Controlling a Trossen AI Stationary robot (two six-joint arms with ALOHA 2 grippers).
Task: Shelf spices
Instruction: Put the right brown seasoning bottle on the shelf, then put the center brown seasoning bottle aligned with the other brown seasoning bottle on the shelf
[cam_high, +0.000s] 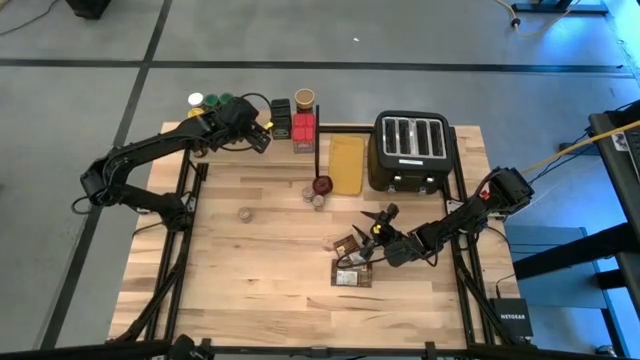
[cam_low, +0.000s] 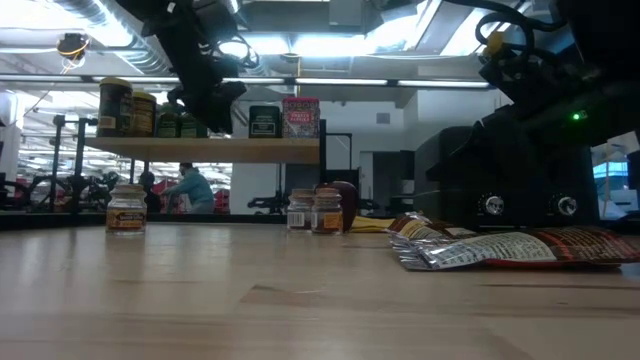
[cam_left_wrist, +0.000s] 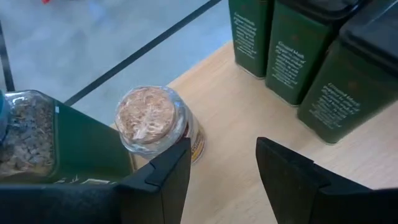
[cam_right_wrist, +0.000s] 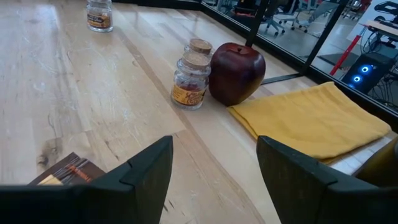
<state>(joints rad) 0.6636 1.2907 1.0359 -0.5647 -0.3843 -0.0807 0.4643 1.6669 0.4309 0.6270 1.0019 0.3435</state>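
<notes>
The shelf (cam_high: 250, 128) (cam_low: 200, 149) stands along the table's far edge and carries jars with yellow, white and green lids (cam_high: 212, 100), dark tins (cam_high: 280, 108) and red boxes (cam_high: 303, 126). My left gripper (cam_high: 262, 135) (cam_left_wrist: 221, 149) hovers open over the shelf's plank. A small clear jar (cam_left_wrist: 152, 118) stands just past one finger, and dark green tins (cam_left_wrist: 292, 50) stand beyond it. My right gripper (cam_high: 383, 222) (cam_right_wrist: 214, 146) is open, low over the table beside two flat brown packets (cam_high: 352, 260) (cam_low: 500, 246) (cam_right_wrist: 68, 171). Two small jars (cam_high: 313, 197) (cam_right_wrist: 189, 81) and a single jar (cam_high: 245, 214) (cam_low: 127, 208) stand on the tabletop.
A black toaster (cam_high: 415, 150) sits at the far right. A yellow cloth (cam_high: 347, 163) (cam_right_wrist: 311, 121) lies beside it, with a dark red apple-like object (cam_high: 322, 185) (cam_right_wrist: 236, 71) next to the two jars. Bare wood spreads over the table's near and left parts.
</notes>
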